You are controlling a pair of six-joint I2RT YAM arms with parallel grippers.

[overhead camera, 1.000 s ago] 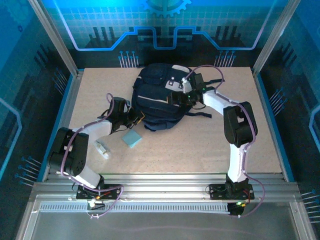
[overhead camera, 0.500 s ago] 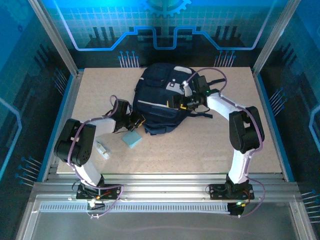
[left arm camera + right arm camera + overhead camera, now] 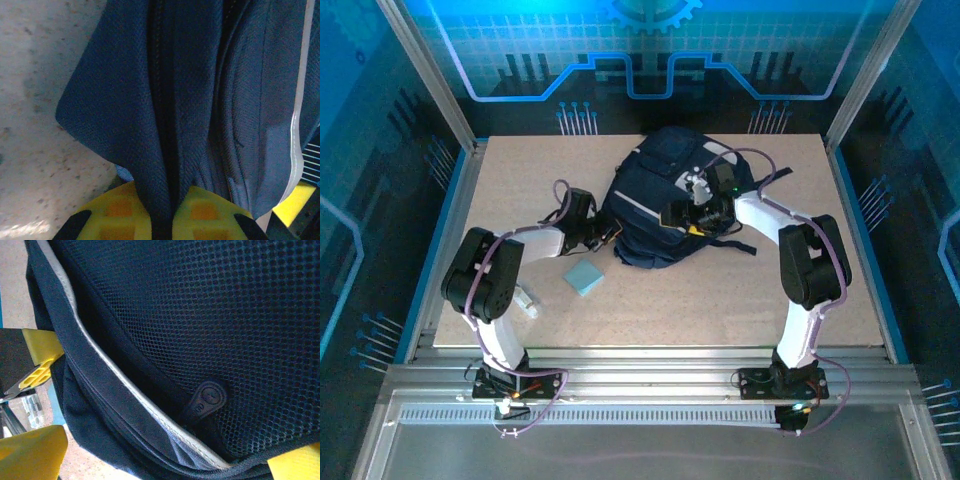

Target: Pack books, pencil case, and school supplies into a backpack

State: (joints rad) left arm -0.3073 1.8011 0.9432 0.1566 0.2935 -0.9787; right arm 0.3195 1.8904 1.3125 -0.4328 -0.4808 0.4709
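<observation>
Backpack [image 3: 655, 215] edge pinched in left hand [image 3: 161, 217]; right hand [image 3: 692, 210] gaping atop it; table [image 3: 800, 290] room rightward.

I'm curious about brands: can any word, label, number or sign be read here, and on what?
None can be read. The small dark rubber tab on the dark navy fabric backpack bears a round embossed mark, too blurred to read.

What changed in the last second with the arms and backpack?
The left gripper, shut on the edge of the large dark navy fabric backpack, moved right; the bag shifted right and turned. The right gripper, jaws wide over the bag, drew toward the near edge. The small light-blue square pad stayed put.
</observation>
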